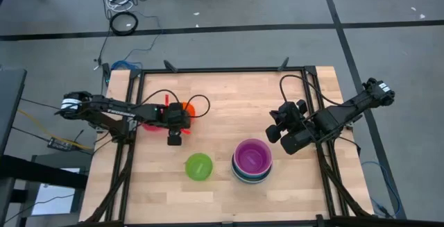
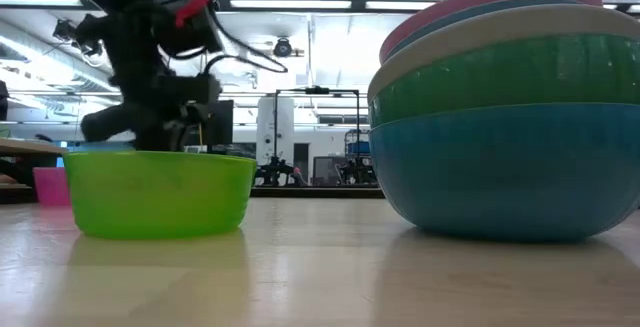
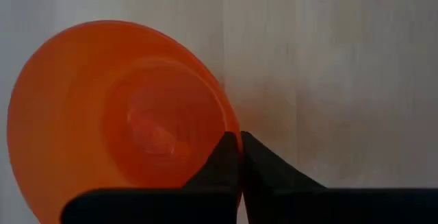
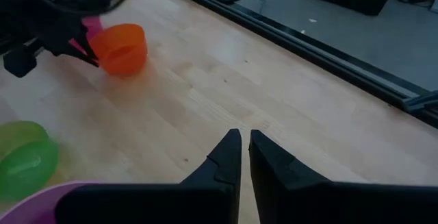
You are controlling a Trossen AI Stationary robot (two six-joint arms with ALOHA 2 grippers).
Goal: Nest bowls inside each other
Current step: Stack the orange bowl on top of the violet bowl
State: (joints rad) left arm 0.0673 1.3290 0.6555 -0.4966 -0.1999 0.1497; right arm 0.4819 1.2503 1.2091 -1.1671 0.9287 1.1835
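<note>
An orange bowl (image 3: 123, 121) stands at the table's left middle (image 1: 189, 107), mouth up. My left gripper (image 3: 238, 136) is shut on it. A small pink bowl (image 1: 149, 124) sits beside the left arm. The lime bowl (image 1: 198, 166) rests on its base near the front edge. To its right a stack of nested bowls (image 1: 252, 159) stands on the table, blue lowest (image 2: 505, 177) and purple on top. My right gripper (image 4: 241, 136) hovers shut and empty, right of the stack (image 1: 275, 126). My left gripper pinches the orange bowl's rim (image 3: 231, 129), one finger inside the bowl and one outside. The fingers slant steeply down from the table's left side. The bowl stays mouth up; whether its base is on the table I cannot tell.
Bare wood lies between the orange bowl and the stack, and along the far side. A black frame rail (image 1: 229, 69) borders the table. Cables (image 1: 156, 95) run over the left arm.
</note>
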